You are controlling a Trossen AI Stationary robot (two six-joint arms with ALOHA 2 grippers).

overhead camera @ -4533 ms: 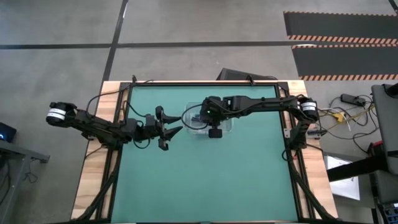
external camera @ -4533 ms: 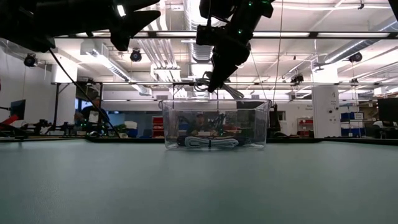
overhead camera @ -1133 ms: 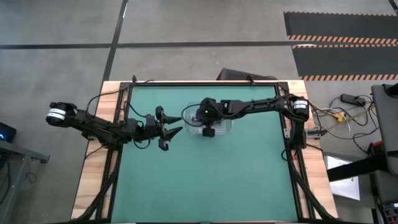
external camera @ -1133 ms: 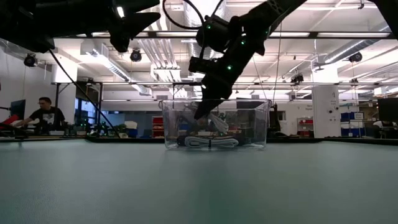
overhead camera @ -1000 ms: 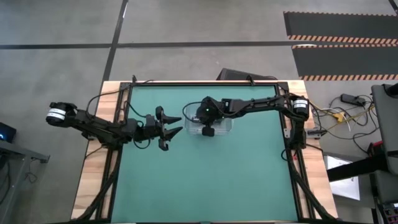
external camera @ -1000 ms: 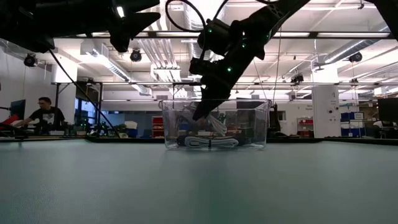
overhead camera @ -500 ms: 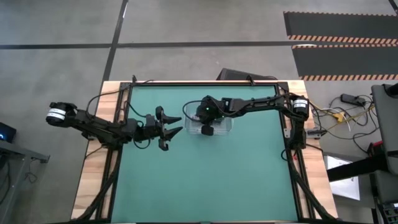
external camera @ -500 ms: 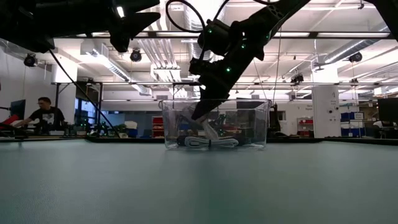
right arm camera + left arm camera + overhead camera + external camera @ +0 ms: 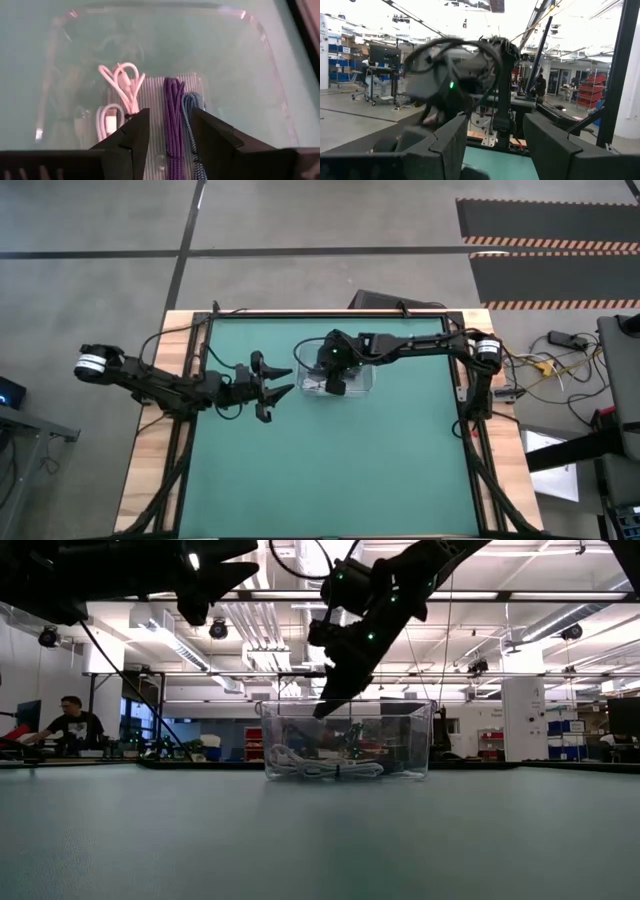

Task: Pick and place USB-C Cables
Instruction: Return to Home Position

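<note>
Fingers, right: the right fingers [image 9: 132, 137] are held apart with nothing between them. The container floor is seen through the gap, so the last bundle is judged to be released.
Right fingers, place: they are poised over the transparent container [image 9: 262, 45], with the tips at about rim height in the low view.
USB-C cables: all four USB-C cables [image 9: 172, 107] are laid side by side on the container floor, touching or just beside one another. Two are white, one is dark and one is blue-grey. None is seen on the worktop [image 9: 330, 470].
Why so laid: the bundles are kept folded and parallel, probably so that all four fit flat between the walls.
Left fingers: the left fingers [image 9: 280, 370] are spread apart and empty. They are parked above the worktop near the container, on the left arm's own side, clear of the right arm's way out.
Step in hand: placing is judged finished, and a retreat to the rest pose is under way.
Change, half a second: the right fingers were dipped inside the walls then. They are now raised to the rim.
Change, earliest frame: a white bundle was dangled above the container then. It now lies on the floor inside. The left fingers are unmoved.
</note>
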